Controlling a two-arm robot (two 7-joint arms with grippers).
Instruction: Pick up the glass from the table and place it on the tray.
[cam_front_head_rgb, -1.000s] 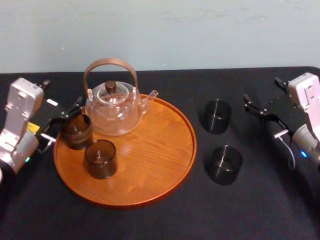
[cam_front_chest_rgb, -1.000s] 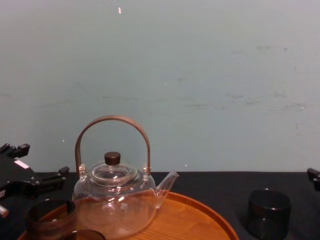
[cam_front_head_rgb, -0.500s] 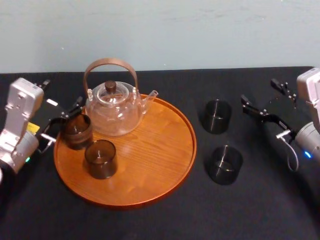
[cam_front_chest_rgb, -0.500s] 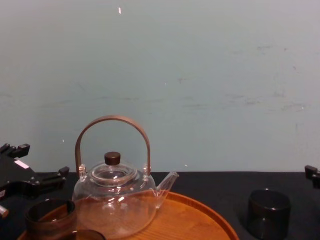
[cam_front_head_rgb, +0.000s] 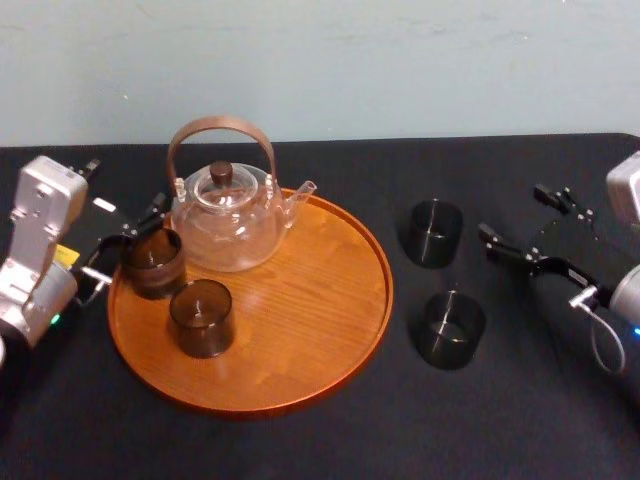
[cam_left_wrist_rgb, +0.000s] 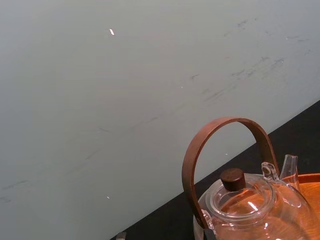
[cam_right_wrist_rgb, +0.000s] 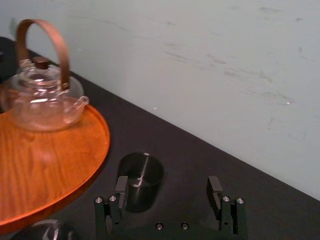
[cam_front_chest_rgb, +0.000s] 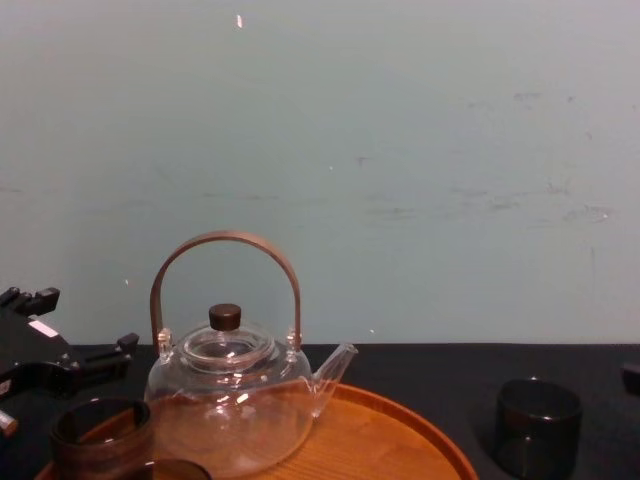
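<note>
- Right end effector (cam_front_head_rgb: 514, 212): fingers spread wide, nothing held, hanging over the table (cam_front_head_rgb: 300, 450).
- Far glass (cam_front_head_rgb: 434, 232): standing on the table at 9 o'clock from that end effector, well apart from it.
- Near glass (cam_front_head_rgb: 451, 329): on the table at about 7 o'clock from it. Both off the tray (cam_front_head_rgb: 372, 300), at the tray's 3 o'clock side.
- Likely going for the far glass: in the right wrist view, seen closer to one finger than to the middle of the gap.
- Slide sideways first, until the glass sits right in the middle.
- Stay wide open, go down low, reach around the glass, then squeeze softly. Smooth walls, probably slippery.
- Lift straight up, carry toward 9 o'clock, set down on bare wood, clear of the teapot (cam_front_head_rgb: 225, 215), the back tray glass (cam_front_head_rgb: 152, 262) and the front tray glass (cam_front_head_rgb: 201, 317).
- Left end effector (cam_front_head_rgb: 125, 242): spread open, holding nothing, at the tray's 9 o'clock edge, just beside the back tray glass.
- Against one second ago: right end effector moved toward 7 o'clock, closer to the loose glasses.
- Left end effector, all four glasses, teapot and tray: same places as then.
</note>
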